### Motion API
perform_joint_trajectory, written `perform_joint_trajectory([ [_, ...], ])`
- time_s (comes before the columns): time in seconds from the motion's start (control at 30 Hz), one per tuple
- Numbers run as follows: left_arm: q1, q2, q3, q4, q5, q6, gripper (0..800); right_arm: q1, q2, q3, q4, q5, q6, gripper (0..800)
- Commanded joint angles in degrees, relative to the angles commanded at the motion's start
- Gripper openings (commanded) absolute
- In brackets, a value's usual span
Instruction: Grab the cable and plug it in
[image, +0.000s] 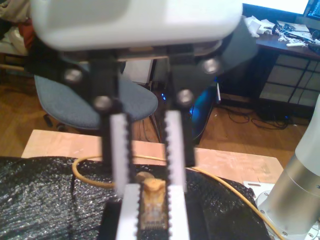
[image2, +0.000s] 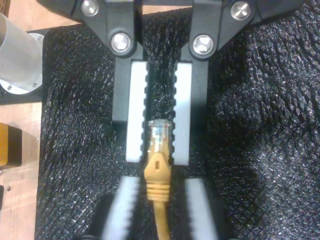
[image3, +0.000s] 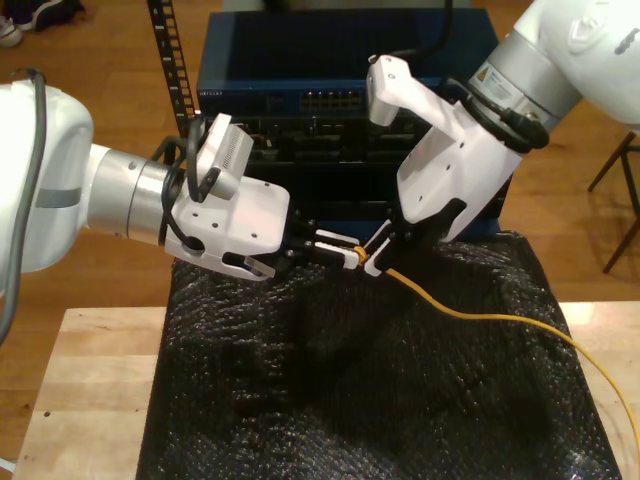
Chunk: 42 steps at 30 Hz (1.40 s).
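My second gripper (image2: 159, 150), on the arm at the exterior view's left, was clamped on the cable (image3: 480, 318) at its clear plug (image2: 160, 136). The toothed pads (image2: 136, 115) pressed the plug's sides and the plug tip pointed back into the jaws. My first gripper (image: 148, 185), reaching down from the exterior view's right, met it tip to tip. Its fingers (image: 175, 145) flanked the yellow boot (image2: 158, 170) just behind the plug. I could not tell whether they gripped it. The plug hung above the black cloth (image3: 300, 400) near the worktop's (image3: 90, 380) far edge. The cable trailed across the cloth toward the worktop's edge at the exterior view's right.
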Motion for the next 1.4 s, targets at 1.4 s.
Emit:
perform_joint_trajectory([
  [1.4,8.62,9.58,-1.14,-4.22,12.92,-5.1,6,-0.35,-18.46,6.95,0.97,-8.79,-19.08,783],
])
